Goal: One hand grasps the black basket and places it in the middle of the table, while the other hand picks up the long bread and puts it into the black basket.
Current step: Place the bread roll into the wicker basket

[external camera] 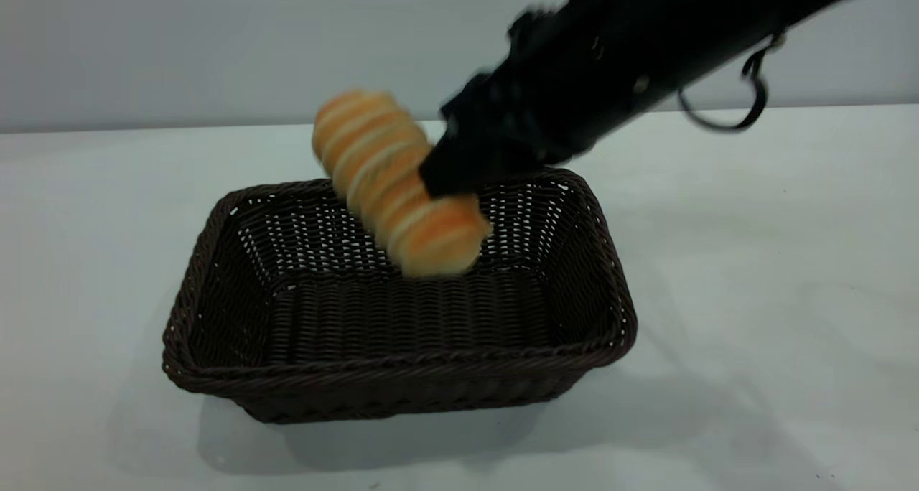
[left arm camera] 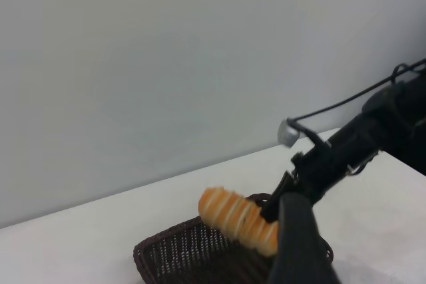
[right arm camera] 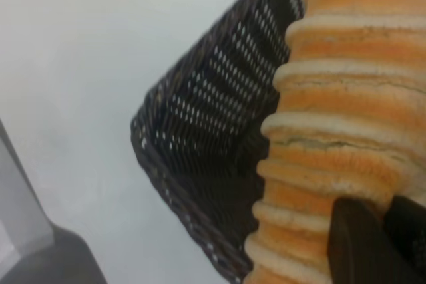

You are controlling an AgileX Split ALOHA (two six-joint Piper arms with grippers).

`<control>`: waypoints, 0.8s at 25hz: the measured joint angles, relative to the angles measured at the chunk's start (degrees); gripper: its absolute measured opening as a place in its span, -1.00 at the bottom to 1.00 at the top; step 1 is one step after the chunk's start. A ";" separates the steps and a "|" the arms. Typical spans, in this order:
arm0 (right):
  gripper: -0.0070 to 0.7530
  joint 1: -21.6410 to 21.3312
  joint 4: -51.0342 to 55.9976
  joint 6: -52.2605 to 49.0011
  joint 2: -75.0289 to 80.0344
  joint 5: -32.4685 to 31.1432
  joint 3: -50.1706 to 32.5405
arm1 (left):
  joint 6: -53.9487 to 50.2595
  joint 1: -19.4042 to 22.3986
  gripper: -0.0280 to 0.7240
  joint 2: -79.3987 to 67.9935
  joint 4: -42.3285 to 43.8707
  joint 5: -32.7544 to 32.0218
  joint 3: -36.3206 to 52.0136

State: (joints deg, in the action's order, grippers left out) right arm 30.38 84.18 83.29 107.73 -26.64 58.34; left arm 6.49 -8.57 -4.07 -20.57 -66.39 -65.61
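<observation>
Jaws of the right gripper (external camera: 459,179) pinch the long bread (external camera: 395,182), tilted down into the black basket (external camera: 402,376).

Bright even light, soft shadow beside the black basket (external camera: 402,347), motion-blurred long bread (external camera: 398,182)

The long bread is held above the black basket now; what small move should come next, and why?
Probably lower it a little, then open. The right gripper grips the long bread near its middle, tilted, its lower end above the floor of the black basket and inside the rim. The basket already sits on the table, so a short descent would shorten the drop before the jaws let go.
</observation>
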 joint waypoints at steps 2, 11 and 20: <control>-0.90 0.30 0.10 0.00 1.88 0.52 0.00 | 0.00 0.00 0.47 0.00 0.00 0.00 0.00; -0.87 0.50 5.22 7.28 6.83 2.27 0.00 | 0.05 0.00 0.47 0.00 0.00 0.00 0.00; 0.08 0.50 7.47 10.46 6.84 3.20 0.05 | 0.05 0.00 0.47 0.00 0.76 0.00 0.00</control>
State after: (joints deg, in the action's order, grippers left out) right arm 30.88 91.65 93.75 114.56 -23.44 58.40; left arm 6.54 -8.57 -4.07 -19.81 -66.39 -65.61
